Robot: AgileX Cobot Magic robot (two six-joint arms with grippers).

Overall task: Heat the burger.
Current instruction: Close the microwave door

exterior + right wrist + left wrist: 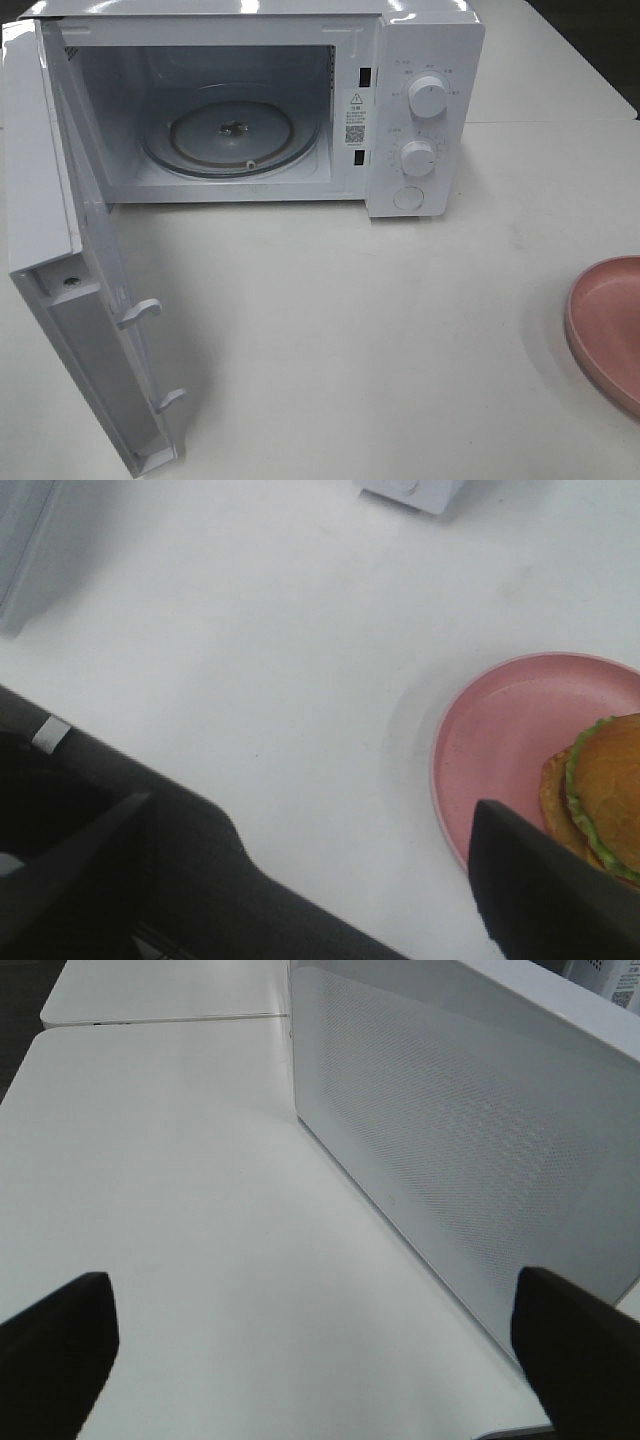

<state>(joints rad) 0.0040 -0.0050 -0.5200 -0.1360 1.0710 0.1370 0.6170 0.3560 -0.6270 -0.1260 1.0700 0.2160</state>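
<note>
standing at the back of a white table (380, 350), a white microwave (430, 60) has its door (60, 240) swung fully out toward the left of the exterior high view, baring the cavity and its glass turntable (232, 135). two round knobs (428, 97) sit one above the other on the control panel. a pink plate (605, 325) is cut off by the right edge of this view; neither the burger nor any arm shows here.

left wrist view: the left gripper (320, 1345) hangs over bare tabletop, its two dark fingertips (55, 1350) spread wide apart with nothing between them. the perforated outer face of the microwave door stands just beside it.

right wrist view: the right gripper (310, 880) hangs above the table, jaws spread wide and empty, one dark fingertip (545, 895) overlapping the plate's edge in the picture. the burger (605, 790) lies on the pink plate, bun uppermost with a green lettuce frill around it, partly cut off by the frame edge. whether the fingertip touches plate or burger cannot be told. a corner of the microwave shows at the far side of the table.
</note>
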